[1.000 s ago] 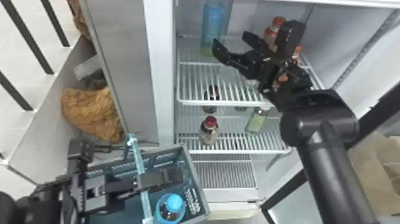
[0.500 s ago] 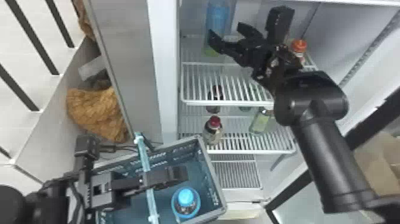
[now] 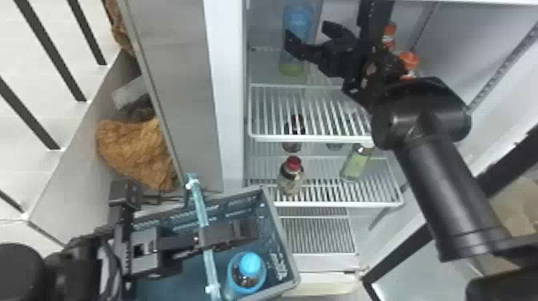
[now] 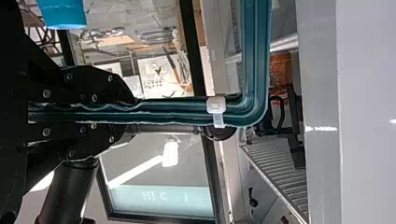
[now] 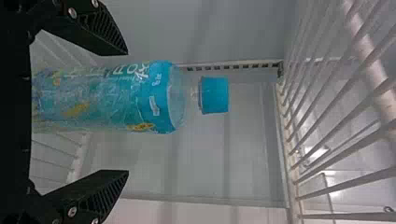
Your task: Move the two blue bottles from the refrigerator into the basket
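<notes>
Blue bottle [image 5: 107, 105] standing upright near left edge of upper shelf [image 3: 308, 139]; nearer right gripper [image 5: 128, 113] gaping, facing its side; left gripper [image 4: 134, 113] clamping basket handle; other blue bottle [image 3: 250, 276] resting inside.

Pale tiled floor [image 3: 32, 128], black railing bars [image 3: 48, 76]
</notes>
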Controlling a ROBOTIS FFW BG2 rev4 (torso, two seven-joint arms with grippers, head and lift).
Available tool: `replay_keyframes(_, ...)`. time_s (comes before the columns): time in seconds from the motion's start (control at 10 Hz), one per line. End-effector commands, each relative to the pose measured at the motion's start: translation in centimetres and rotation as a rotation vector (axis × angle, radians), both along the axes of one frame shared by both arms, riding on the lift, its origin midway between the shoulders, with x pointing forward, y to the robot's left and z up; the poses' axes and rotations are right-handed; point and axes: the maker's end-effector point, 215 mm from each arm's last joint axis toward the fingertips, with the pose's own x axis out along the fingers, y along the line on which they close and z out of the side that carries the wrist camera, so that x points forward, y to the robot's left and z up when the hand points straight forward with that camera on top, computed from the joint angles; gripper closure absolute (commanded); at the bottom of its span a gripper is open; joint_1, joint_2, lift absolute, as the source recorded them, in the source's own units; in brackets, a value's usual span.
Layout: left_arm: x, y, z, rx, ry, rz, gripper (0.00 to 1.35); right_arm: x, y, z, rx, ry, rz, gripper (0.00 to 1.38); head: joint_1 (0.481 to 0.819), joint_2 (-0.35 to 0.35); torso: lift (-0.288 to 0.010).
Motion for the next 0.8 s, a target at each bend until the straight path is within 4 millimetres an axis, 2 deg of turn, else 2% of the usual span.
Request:
replay_keyframes(0.0,0.1,0.0,0.1,0.0,-0.003,0.0,1.2,0.6,0.4,-0.6,-0.009,0.03,0.008,0.28,0.695,-0.071,-0.01)
replay_keyframes(0.1,0.2,0.0,0.1,-0.001,-0.005,0.001,1.2,1.1,0.5,-1.0,-0.018,0.041,0.023,0.51,0.695,-0.068,-0.01)
replay_keyframes(0.2,0.2,-0.1,0.1,-0.001,-0.004,-0.001,1.2,1.4,0.8,-0.9,-0.024,0.032,0.036,0.84,0.695,-0.064,-0.01)
replay_keyframes(0.3,0.3,-0.1,0.1,-0.001,-0.006,0.001,1.2,1.4,1.0,-0.8,-0.009,0.02,0.039,1.11,0.695,-0.063,-0.01)
replay_keyframes(0.5,0.2,-0.1,0.1,-0.005,-0.002,0.003,1.2,0.9,1.8,-1.3,0.031,0.034,0.064,1.12,0.695,-0.059,-0.01)
replay_keyframes(0.6,0.3,-0.1,0.1,-0.003,-0.004,0.001,1.2,0.1,2.9,-2.4,0.071,0.079,0.098,1.15,0.695,-0.055,-0.01)
replay_keyframes(0.7,0.3,-0.1,0.1,-0.005,-0.006,0.003,1.2,-0.4,2.9,-2.6,0.065,0.073,0.1,1.26,0.695,-0.05,-0.01)
